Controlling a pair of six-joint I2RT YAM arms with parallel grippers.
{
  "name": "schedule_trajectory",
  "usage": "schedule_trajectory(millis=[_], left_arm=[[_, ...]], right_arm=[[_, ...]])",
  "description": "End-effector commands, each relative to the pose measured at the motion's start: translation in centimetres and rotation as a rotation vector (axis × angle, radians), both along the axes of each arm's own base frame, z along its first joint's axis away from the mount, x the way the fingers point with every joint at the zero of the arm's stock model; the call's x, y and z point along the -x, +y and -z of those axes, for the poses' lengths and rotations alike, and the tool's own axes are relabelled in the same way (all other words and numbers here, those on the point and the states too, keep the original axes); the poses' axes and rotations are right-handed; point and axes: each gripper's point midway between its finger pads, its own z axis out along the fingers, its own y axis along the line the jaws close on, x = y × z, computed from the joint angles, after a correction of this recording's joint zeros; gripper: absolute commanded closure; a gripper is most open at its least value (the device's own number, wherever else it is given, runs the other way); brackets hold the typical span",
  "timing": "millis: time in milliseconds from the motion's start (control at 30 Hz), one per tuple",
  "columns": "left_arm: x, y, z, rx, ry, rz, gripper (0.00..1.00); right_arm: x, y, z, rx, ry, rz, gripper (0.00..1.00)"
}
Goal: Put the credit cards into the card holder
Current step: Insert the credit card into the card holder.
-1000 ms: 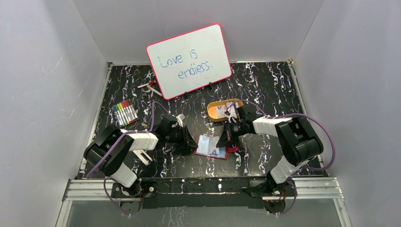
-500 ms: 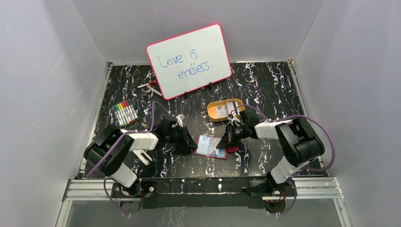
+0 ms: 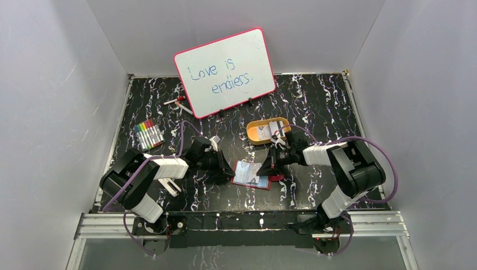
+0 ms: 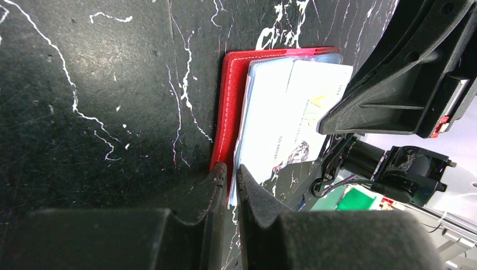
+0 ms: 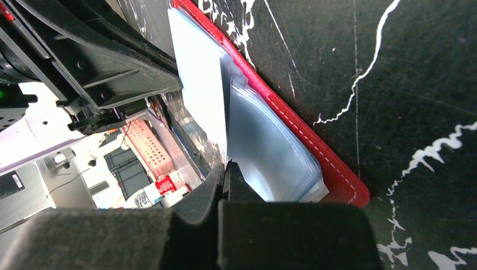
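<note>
On the left, the left jaws are pinching almost shut on the near edge of the red card holder (image 4: 225,107), which is lying open on the worktop (image 4: 84,84) between the two arms. They ought to be pinning it flat so it isn't sliding. On the right, the right jaws are clamping a pale card (image 5: 199,95), its edge meeting the blue pockets (image 5: 270,152). I'd be easing it in level, never forcing. More cards (image 3: 275,128) are lying in the yellow tray (image 3: 253,135) beyond.
</note>
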Motion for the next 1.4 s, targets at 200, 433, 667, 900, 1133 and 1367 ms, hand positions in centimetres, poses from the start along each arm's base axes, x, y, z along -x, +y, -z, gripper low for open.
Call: schedule_trajectory(millis=[200,433,667,900,1133,1367], left_arm=[[0.6,0.0,0.7,-0.021,0.014,0.017,0.90],[0.4,0.3,0.7,-0.035,0.008,0.001,0.92],[0.3,0.3,0.7,-0.041,0.006,-0.005,0.93],[0.4,0.3,0.7,-0.033,0.008,0.001,0.93],[0.5,0.2,0.7,-0.030,0.009,0.007,0.93],[0.5,0.1,0.6,-0.025,0.004,0.014,0.93]], right_arm=[[0.0,-0.5,1.2,0.038,-0.015,-0.009,1.00],[1.2,-1.0,1.7,0.049,0.005,-0.023,1.00],[1.6,-1.5,1.6,0.057,0.004,-0.016,1.00],[0.8,-1.1,1.6,0.047,0.001,-0.007,1.00],[-0.3,-0.5,1.5,0.028,-0.002,-0.004,1.00],[-0.7,-0.2,1.3,0.016,-0.005,0.010,1.00]])
